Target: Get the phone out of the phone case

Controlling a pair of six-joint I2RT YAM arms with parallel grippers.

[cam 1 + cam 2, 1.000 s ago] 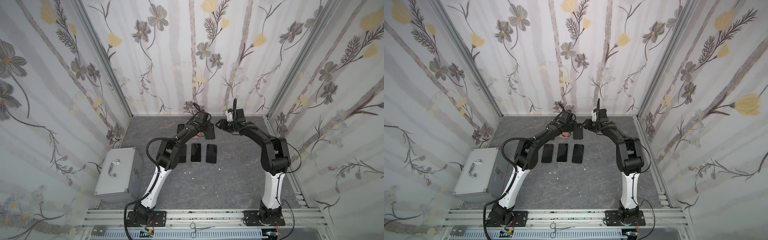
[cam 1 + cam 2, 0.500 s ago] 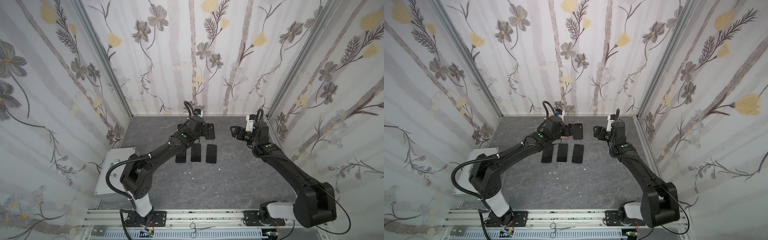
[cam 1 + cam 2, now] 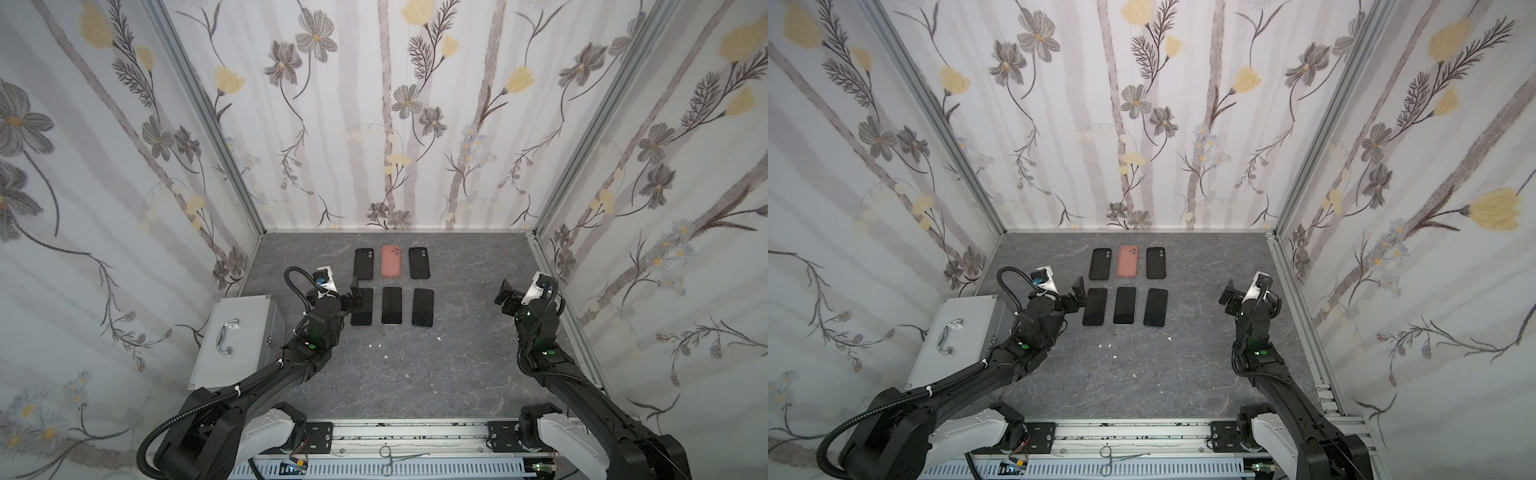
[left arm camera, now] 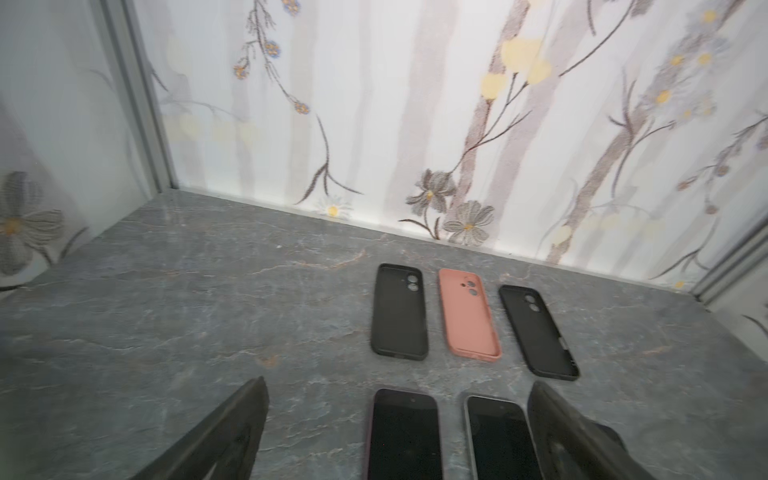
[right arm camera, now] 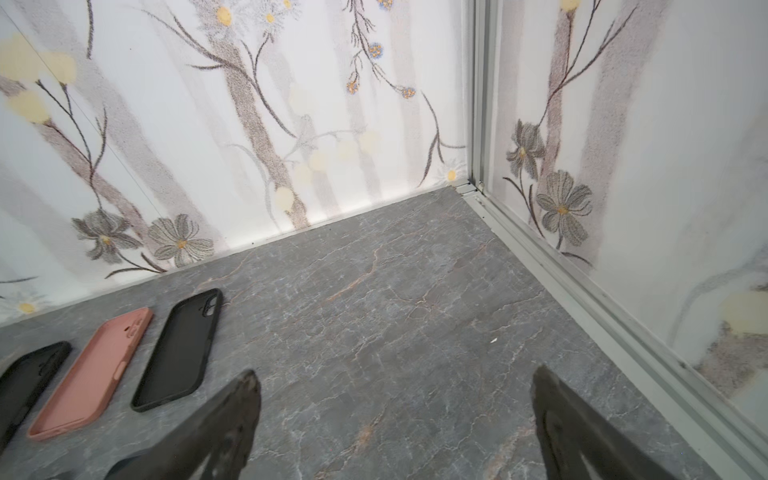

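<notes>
Three bare phones lie screen up in the near row: left [image 3: 361,309], middle [image 3: 391,305], right [image 3: 423,307]. Behind them lie three empty phone cases: black [image 3: 363,264], pink [image 3: 390,261] and black [image 3: 419,262]. My left gripper [image 3: 354,296] is open and holds nothing, hovering by the far left corner of the left phone. From the left wrist, the left gripper [image 4: 397,384] frames two phones [image 4: 403,436]. My right gripper [image 3: 505,297] is open and empty, over bare table well right of the phones. Its wrist view shows the right gripper [image 5: 395,372] wide apart over grey stone.
A silver metal box with a handle [image 3: 237,332] stands at the left beside my left arm. Small white crumbs [image 3: 378,345] dot the table in front of the phones. Metal forceps [image 3: 399,459] lie on the front rail. Flowered walls close in three sides.
Both arms have drawn back from the far row of cases toward the front and outward. Both grippers have opened, and all cases and phones now lie free on the table.
</notes>
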